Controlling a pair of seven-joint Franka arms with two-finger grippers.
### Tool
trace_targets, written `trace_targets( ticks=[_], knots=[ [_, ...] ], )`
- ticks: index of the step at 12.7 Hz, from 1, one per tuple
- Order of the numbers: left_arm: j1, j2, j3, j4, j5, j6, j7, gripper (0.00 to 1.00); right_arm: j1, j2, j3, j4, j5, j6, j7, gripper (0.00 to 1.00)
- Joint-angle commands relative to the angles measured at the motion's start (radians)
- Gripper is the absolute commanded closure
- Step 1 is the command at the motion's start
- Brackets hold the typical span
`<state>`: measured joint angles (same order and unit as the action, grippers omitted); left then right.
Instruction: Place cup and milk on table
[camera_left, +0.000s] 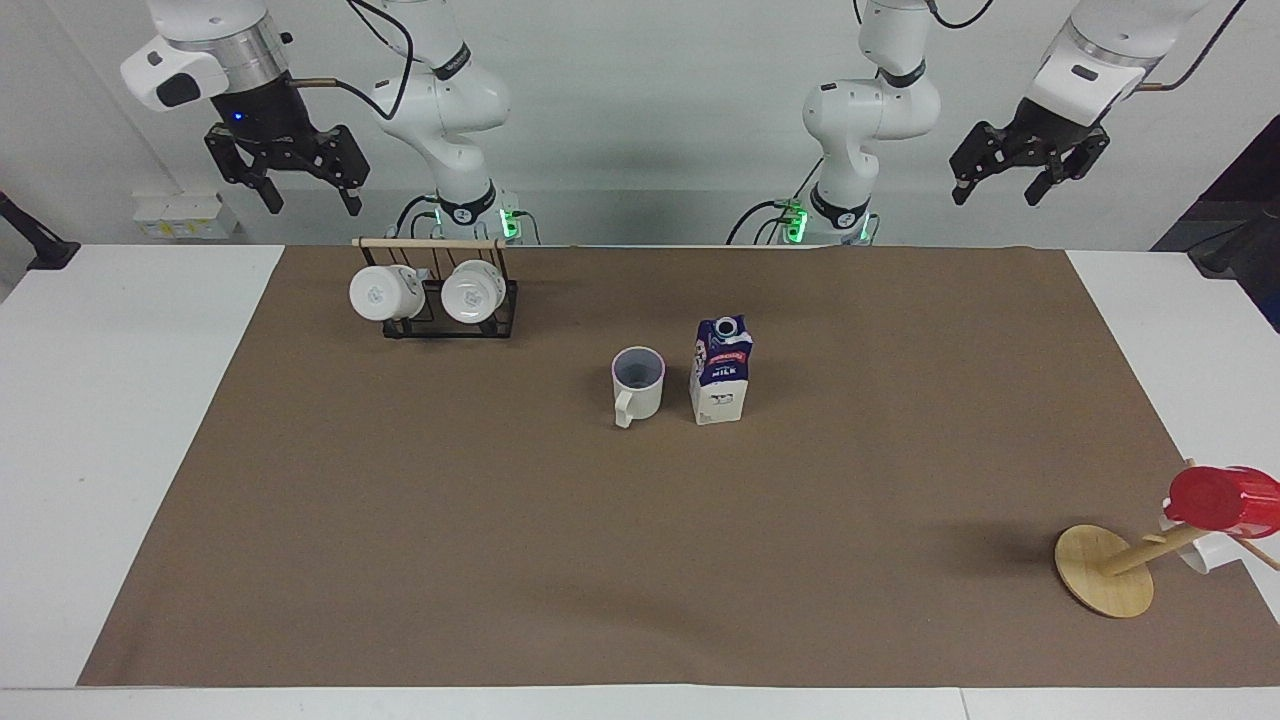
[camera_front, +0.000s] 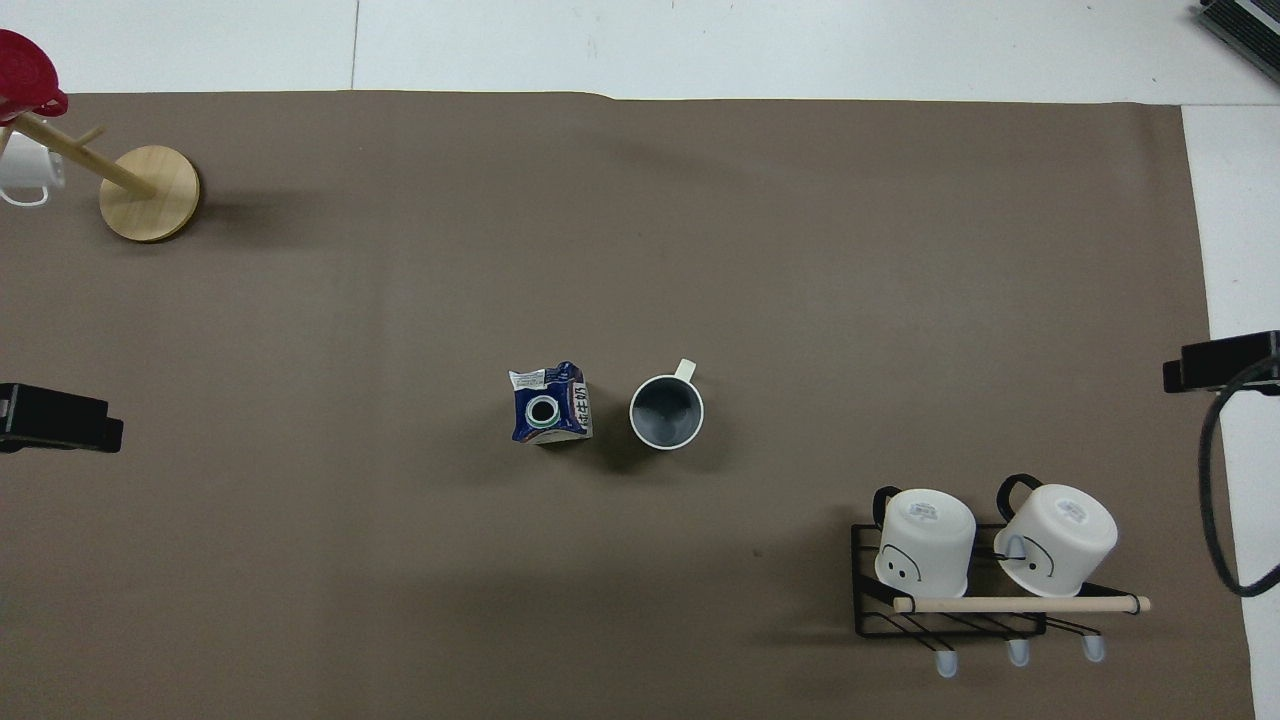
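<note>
The cup (camera_left: 637, 384) is showing a matt cream ceramic-looking outside, and the milk (camera_left: 720, 371) carton beside it is looking like printed, slightly creased coated paper. Both are sitting on a matt brown paper-like sheet (camera_left: 640, 560) that is covering the smooth white desk (camera_left: 100, 420). Below the right gripper (camera_left: 288, 188), two glossy white mugs (camera_left: 428, 292) are hanging on a black wire rack (camera_left: 450, 325) with a pale wooden rod (camera_left: 430, 243). The black left gripper (camera_left: 1003, 183) is looking like matt metal or plastic.
</note>
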<state>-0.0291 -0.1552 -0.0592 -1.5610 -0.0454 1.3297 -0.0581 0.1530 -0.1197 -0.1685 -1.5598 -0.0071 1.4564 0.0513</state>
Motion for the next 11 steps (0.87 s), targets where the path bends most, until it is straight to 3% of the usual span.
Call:
trace_targets(
  ticks=[1, 11],
  knots=[
    [0.005, -0.023, -0.002, -0.027, 0.001, -0.003, 0.014, 0.00, -0.006, -0.009, 0.001, -0.003, 0.004, -0.005, 0.007, 0.00],
    [0.006, -0.023, -0.002, -0.027, 0.001, 0.005, 0.015, 0.00, -0.006, -0.009, 0.001, -0.003, 0.004, -0.007, 0.007, 0.00]
  ],
)
